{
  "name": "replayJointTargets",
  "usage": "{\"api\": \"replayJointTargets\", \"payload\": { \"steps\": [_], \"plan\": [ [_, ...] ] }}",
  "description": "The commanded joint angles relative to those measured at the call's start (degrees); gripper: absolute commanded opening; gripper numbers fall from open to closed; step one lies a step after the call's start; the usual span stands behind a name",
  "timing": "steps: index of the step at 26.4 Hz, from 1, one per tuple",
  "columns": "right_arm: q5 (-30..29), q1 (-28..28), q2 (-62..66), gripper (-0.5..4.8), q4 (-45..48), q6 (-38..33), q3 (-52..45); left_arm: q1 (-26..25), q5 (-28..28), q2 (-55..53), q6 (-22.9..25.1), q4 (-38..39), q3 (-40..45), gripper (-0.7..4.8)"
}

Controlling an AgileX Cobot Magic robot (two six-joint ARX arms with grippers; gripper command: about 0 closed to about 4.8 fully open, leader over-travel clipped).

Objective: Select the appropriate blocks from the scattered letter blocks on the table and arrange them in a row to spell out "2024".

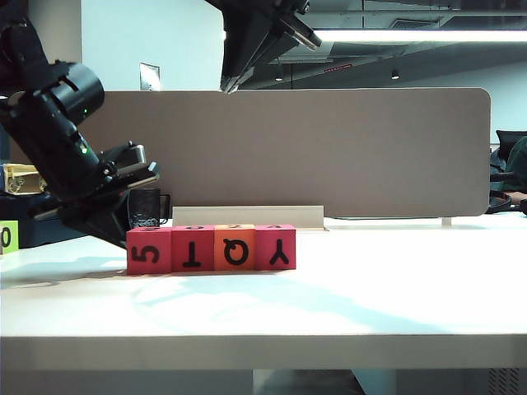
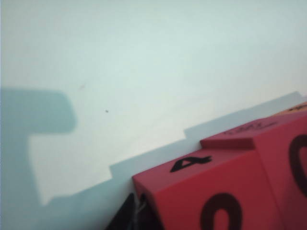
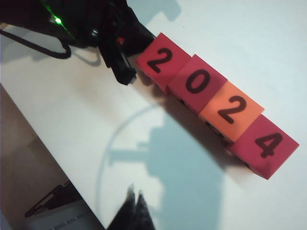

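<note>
Row of four blocks [image 3: 217,111] reading 2024 mid-table [image 1: 395,288]; left gripper [image 3: 125,72] closed, empty, against end block, right gripper [image 3: 135,211] closed overhead; risk: careless withdrawal nudging row crooked.

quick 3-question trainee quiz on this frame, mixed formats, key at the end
1. True or false: the four blocks sit touching in one row on the table.
2. Which block is orange, counting from the left gripper? A first, B second, C third, D fourth.
3. Fill in: the right gripper, raised above the table, is ____ and holds nothing.

Key: 1 true. 2 C. 3 shut. The left gripper, also shut, sits at the row's "2" end; top faces read 2024 in the right wrist view.
</note>
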State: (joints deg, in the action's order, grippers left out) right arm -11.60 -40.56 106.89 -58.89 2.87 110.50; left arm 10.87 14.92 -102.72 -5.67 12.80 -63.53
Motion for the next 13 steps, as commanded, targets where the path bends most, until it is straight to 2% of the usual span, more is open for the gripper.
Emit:
{"api": "replayJointTargets", "payload": {
  "steps": [1, 13],
  "plan": [
    [0.1, -0.1, -0.5, -0.01, 0.9, 0.2, 0.3, 0.1, 2.0, -0.3, -0.4, -1.2, -0.1, -0.06],
    [0.1, -0.1, -0.4, -0.01, 0.9, 0.2, 0.3, 0.1, 3.3, -0.6, -0.4, -4.3, -0.2, -0.06]
  ]
}}
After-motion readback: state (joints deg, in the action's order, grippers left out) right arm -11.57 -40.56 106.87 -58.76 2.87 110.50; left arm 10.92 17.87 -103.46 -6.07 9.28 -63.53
